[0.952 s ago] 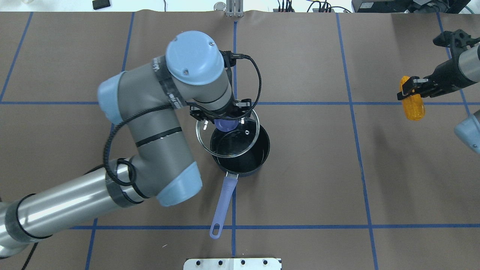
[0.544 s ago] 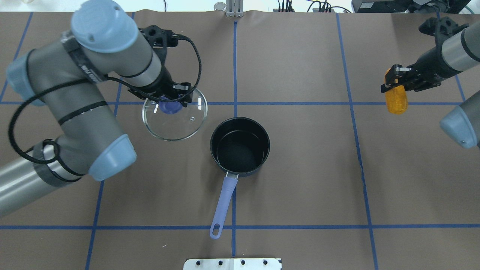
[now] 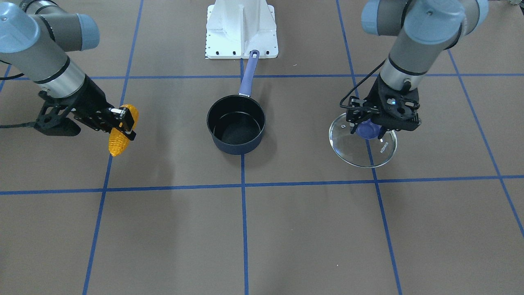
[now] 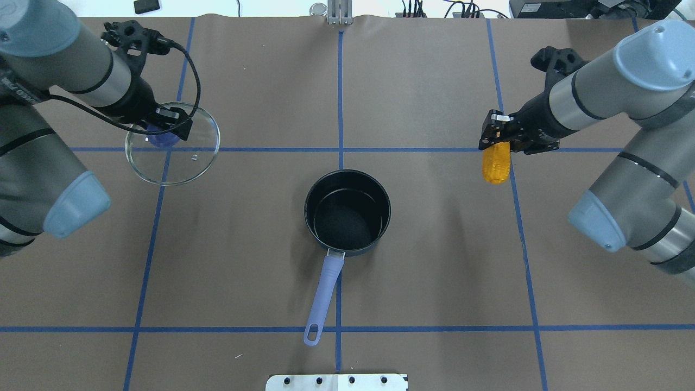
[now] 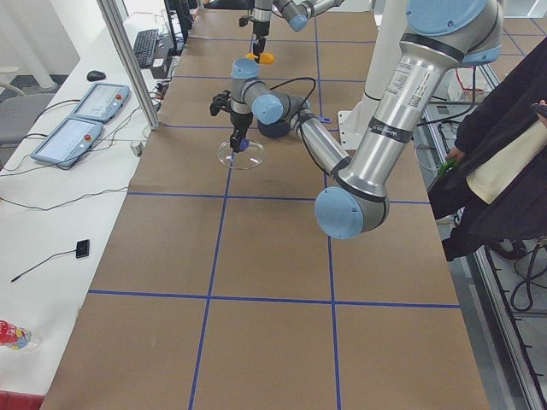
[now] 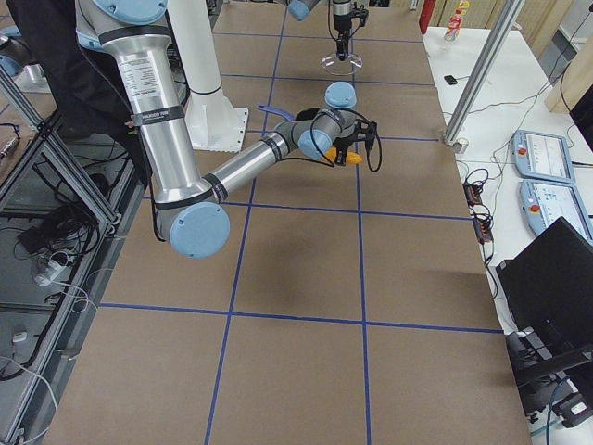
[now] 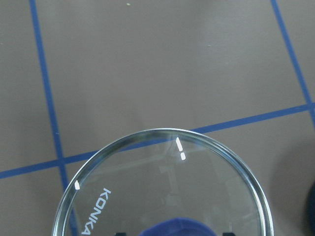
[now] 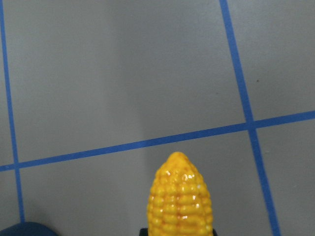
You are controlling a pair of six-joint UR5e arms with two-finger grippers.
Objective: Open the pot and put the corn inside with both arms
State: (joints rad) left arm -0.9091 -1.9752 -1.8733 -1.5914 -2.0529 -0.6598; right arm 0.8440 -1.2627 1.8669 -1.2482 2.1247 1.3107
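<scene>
On my overhead feed, far left, the left claw (image 4: 164,132) is pinching the purple knob (image 4: 158,139) of the glass lid (image 4: 184,160). The lid is well away from the pot, out over a crossing of the blue tape lines (image 4: 418,149). The left wrist camera looks down through the glass, with the word KONKA printed near the rim. The rim hangs well above the counter (image 4: 434,260).

In the middle stands the pot (image 4: 347,217), upright on the counter and uncovered, so its black inside shows. It sits on the centre tape line, and its lavender handle (image 4: 324,296) runs along that line toward the robot's white base plate (image 3: 241,28).

To the right, the right claw (image 4: 497,140) is pinching the corn (image 4: 496,165) around its middle. The tapered tip points away from the claw and downward. The cob is off the counter, well apart from the pot, near the tape line on that side. The right wrist camera shows the tip beside a tape line.
</scene>
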